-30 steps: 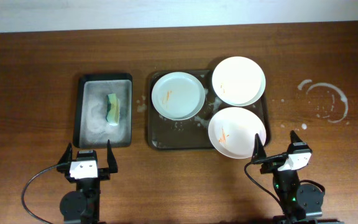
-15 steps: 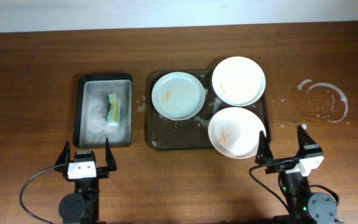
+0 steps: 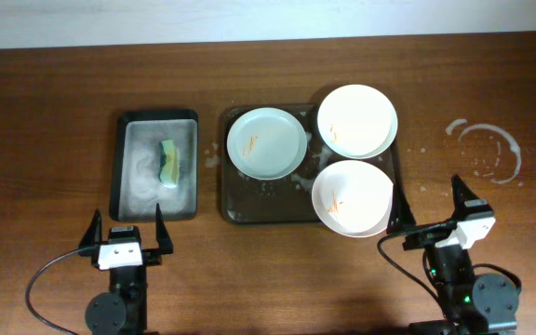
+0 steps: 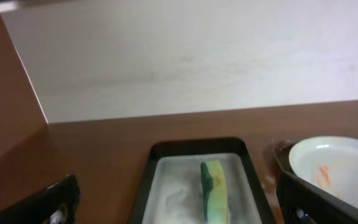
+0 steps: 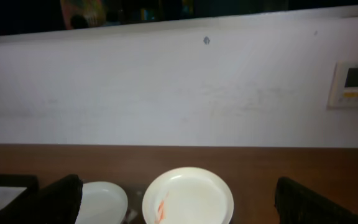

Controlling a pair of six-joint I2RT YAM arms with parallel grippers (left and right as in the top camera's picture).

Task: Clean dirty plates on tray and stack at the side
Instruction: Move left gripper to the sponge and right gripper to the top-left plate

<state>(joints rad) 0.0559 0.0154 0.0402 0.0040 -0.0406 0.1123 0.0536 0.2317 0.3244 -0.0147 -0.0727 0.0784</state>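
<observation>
I see 3 plates (image 3: 266,142) w/ orange smears, all sitting on the tray (image 3: 249,208). L gripper (image 3: 127,221) and R gripper (image 3: 426,197) both hover at the near edge, jaws apart, nothing held.

Even overhead light, wrist views soft (hazy)

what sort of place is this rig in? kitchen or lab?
Probably a lab or office room, not a kitchen: wooden table against a plain white wall with a wall control panel, and washing staged in a foamy tub with a sponge.
</observation>
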